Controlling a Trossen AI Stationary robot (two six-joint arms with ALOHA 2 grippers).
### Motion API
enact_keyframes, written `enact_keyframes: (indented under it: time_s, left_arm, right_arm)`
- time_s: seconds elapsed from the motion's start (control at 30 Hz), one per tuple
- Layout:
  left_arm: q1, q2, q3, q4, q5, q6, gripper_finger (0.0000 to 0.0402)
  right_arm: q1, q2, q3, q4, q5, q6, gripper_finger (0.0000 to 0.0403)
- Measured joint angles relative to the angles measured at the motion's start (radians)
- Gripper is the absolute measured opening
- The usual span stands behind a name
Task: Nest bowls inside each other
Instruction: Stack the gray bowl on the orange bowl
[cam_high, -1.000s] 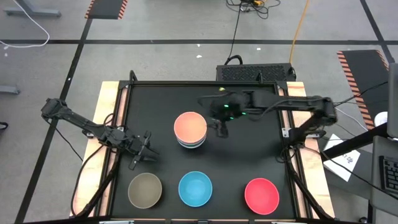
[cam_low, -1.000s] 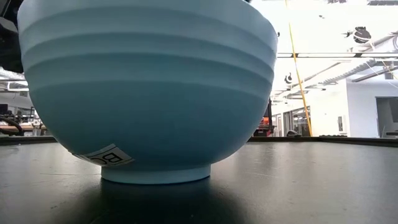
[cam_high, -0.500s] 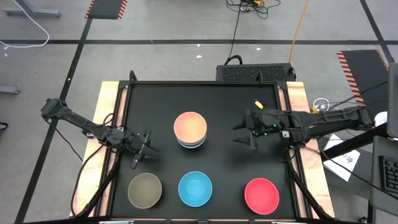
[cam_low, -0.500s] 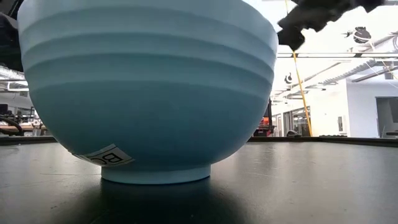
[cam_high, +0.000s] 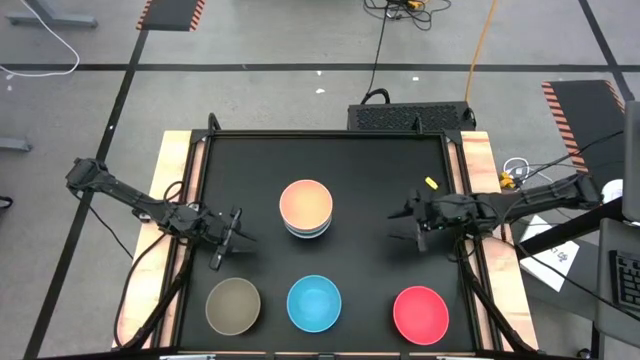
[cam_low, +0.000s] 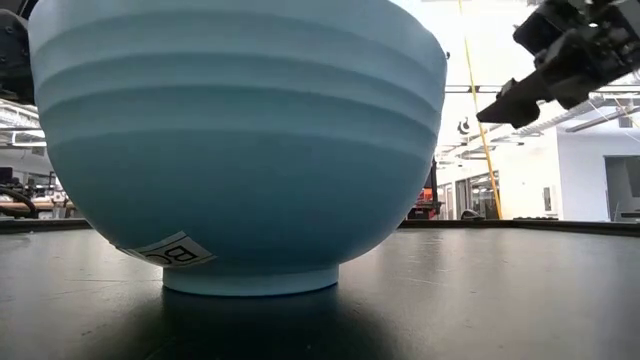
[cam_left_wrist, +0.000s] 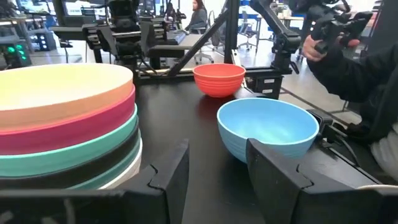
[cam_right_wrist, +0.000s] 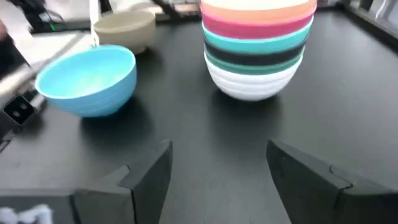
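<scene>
A stack of nested bowls (cam_high: 306, 209), peach-orange on top over magenta, teal, black and white, stands mid-table; it also shows in the right wrist view (cam_right_wrist: 257, 43) and the left wrist view (cam_left_wrist: 65, 124). An olive-brown bowl (cam_high: 233, 304), a light blue bowl (cam_high: 314, 302) and a red bowl (cam_high: 420, 312) stand apart in a row along the near edge. My left gripper (cam_high: 232, 239) is open and empty, left of the stack. My right gripper (cam_high: 403, 222) is open and empty, right of the stack.
The black table top (cam_high: 370, 170) is framed by wooden side rails (cam_high: 170, 190). A small yellow object (cam_high: 432, 183) is attached to my right arm. A person (cam_left_wrist: 354, 62) shows beyond the table in the left wrist view.
My right gripper has drawn back from beside the stack toward the table's right edge and a little toward its near edge, open and empty. The bowls and my left gripper have kept still.
</scene>
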Motion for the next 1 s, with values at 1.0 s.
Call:
enact_keyframes:
  time_s: [1.0]
  left_arm:
    - [-0.252, 0.239, 0.955, -1.036, -0.429, 0.049, 0.0161]
  right_arm:
    - [0.001, -0.357, -0.294, 0.135, 0.119, -0.037, 0.0253]
